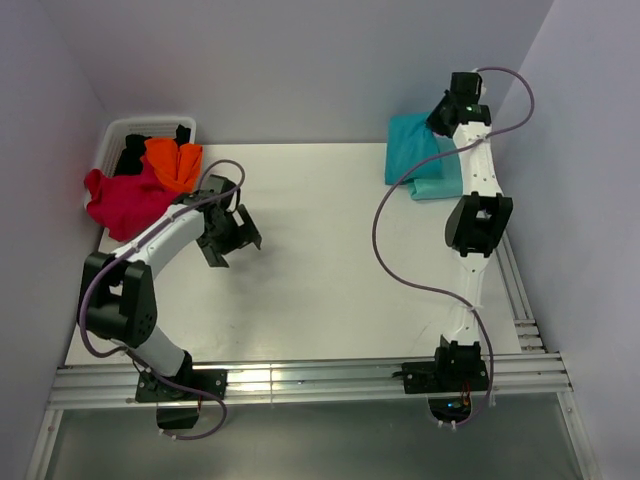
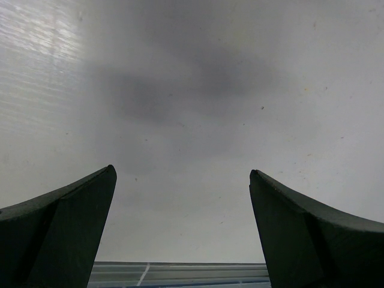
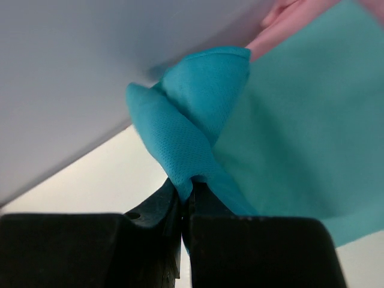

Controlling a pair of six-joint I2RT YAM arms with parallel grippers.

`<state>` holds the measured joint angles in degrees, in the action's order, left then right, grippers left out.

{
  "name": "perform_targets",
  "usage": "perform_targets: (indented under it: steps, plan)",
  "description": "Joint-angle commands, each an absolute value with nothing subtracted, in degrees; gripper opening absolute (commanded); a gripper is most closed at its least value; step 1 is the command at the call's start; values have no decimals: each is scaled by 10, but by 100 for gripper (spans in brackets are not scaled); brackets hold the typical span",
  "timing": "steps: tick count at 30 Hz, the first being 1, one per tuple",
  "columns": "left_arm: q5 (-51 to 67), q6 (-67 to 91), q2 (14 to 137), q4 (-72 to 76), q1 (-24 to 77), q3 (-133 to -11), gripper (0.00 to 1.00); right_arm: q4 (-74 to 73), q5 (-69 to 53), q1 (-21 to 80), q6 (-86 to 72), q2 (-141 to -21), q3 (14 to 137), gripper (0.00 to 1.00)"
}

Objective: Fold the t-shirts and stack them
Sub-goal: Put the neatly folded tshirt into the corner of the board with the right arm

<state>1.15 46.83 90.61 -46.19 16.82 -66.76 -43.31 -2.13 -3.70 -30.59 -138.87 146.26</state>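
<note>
The right gripper [image 3: 186,201] has its jaws pressed together on a bunched fold of the deep teal-blue cloth t-shirt [image 3: 192,120]. This is at the far right corner of the white table [image 1: 330,265], about 1 o'clock from the table's middle in the top view. That shirt lies on a lighter mint-green cloth t-shirt [image 3: 300,132], whose edge shows from above at its 5 o'clock side. The right wrist view also catches a strip of a pink cloth t-shirt [image 3: 288,15] by the wall. How it sits in the pile cannot be told.

The left gripper [image 1: 228,238] hangs over bare table at about 9 o'clock from the middle. Its fingers are spread wide and hold nothing.

At 10 o'clock stands the white plastic slotted basket [image 1: 120,130]. A black cloth t-shirt [image 1: 133,157] lies inside it and an orange cloth t-shirt [image 1: 172,162] is heaped at its 4 o'clock corner. A crimson cloth t-shirt [image 1: 125,200] spills over its near side onto the table.

By this layout the task looks roughly half done. Three shirts are gathered at the stacking corner, and the top one is probably not settled, since the pinched fold is rumpled and raised. The three shirts at the basket are unfolded, so each one has yet to be spread, folded and carried across to 1 o'clock.
</note>
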Motion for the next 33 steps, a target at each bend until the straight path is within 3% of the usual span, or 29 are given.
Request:
perform_targets:
  steps: [1,7,9,10,11,12,16,24,33]
  plan:
    - [3,476,922,-445,186,-667,100,-394,36,-62,-310,-1327,1465,0]
    - [3,475,954,-448,203,-691,99,-389,146,-89,-312,-1308,1394,1]
    - [3,475,962,-452,203,-707,99,-386,166,-95,-322,-1305,1347,14]
    - [3,473,965,-453,203,-714,99,-389,173,-98,-336,-1308,1336,46]
    - [3,473,968,-458,203,-718,99,-410,182,-101,-345,-1318,1326,64]
    - [3,472,969,-461,203,-726,100,-417,184,-107,-348,-1324,1325,100]
    - [3,468,966,-472,203,-744,100,-433,164,-111,-331,-1332,1314,100]
    - [-18,463,946,-468,197,-761,99,-460,98,-84,-331,-1172,1202,100]
    - [-41,432,892,-453,196,-758,99,-476,100,74,-285,-956,1060,100]
